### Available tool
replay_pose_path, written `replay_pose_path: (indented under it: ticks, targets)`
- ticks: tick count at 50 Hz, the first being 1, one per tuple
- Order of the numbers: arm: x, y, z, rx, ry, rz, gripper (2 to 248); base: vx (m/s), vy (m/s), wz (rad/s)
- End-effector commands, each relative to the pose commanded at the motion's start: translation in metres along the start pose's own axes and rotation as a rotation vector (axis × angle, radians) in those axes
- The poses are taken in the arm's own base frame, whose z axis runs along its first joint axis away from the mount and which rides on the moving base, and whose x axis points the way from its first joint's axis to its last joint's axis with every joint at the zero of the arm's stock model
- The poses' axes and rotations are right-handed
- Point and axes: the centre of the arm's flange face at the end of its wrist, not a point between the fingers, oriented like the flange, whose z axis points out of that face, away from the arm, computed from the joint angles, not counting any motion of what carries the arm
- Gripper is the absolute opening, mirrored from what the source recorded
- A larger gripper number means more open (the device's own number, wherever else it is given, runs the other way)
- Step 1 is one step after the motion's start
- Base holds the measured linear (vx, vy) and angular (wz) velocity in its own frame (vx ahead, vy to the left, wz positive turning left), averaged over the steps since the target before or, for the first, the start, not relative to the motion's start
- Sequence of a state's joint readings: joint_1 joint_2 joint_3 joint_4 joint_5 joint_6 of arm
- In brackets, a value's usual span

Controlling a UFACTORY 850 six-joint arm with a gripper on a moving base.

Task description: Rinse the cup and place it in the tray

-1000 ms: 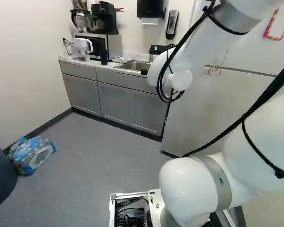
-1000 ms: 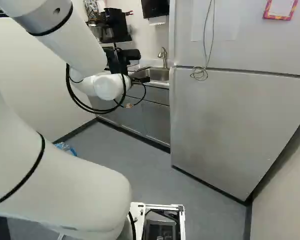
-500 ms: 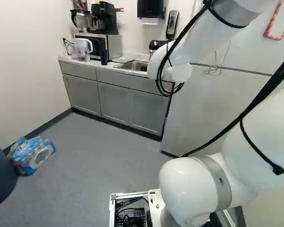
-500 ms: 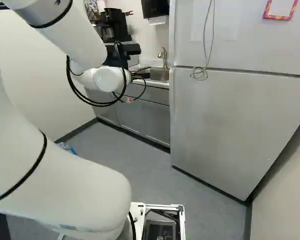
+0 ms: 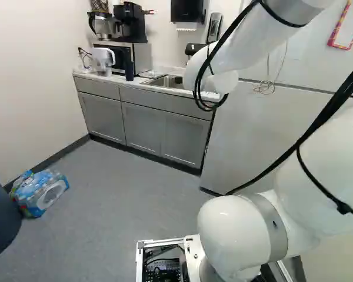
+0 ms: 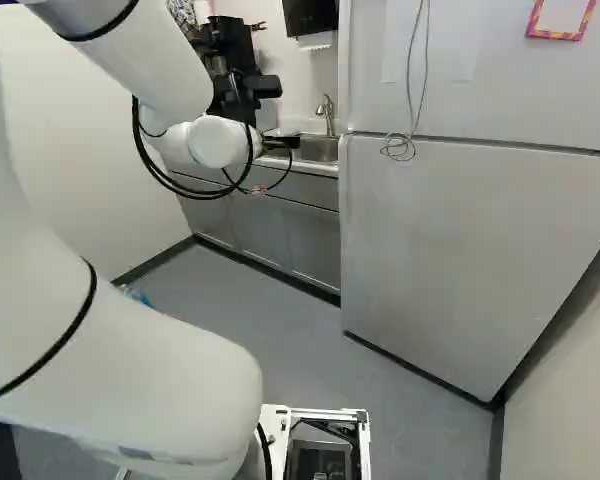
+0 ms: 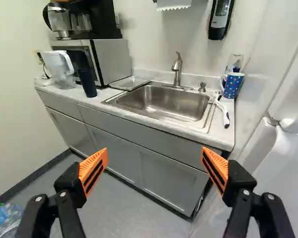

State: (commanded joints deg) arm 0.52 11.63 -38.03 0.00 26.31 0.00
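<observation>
Claw: the black claw point(image 6: 282, 142) is spread wide, grasping nothing, its fingers facing the surface.
Cup: the blue dotted cup point(image 7: 232, 85) sits upright at the right end of the surface point(image 7: 223, 134), beyond the brush point(image 7: 222, 110).
Sink: the metal sink point(image 7: 164, 104) lies between cup and tray, the faucet point(image 7: 177, 69) at its far side.
Tray: the flat tray point(image 7: 129, 83) rests just left of the sink.

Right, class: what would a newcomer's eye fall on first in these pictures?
Probably the white arm, looming at the right of the left base view. In the wrist view, the open claw's orange pads stand out, with the steel sink ahead and a spotted blue cup on the counter beside it.
</observation>
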Motion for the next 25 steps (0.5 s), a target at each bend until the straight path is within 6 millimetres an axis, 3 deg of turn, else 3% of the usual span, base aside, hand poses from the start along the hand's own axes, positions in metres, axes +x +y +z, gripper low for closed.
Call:
replay_pose_path:
  ticks: [25]
  targets:
    - [0.026,0.000,0.008,0.000,0.002,0.000,247,0.000,0.000,0.000]
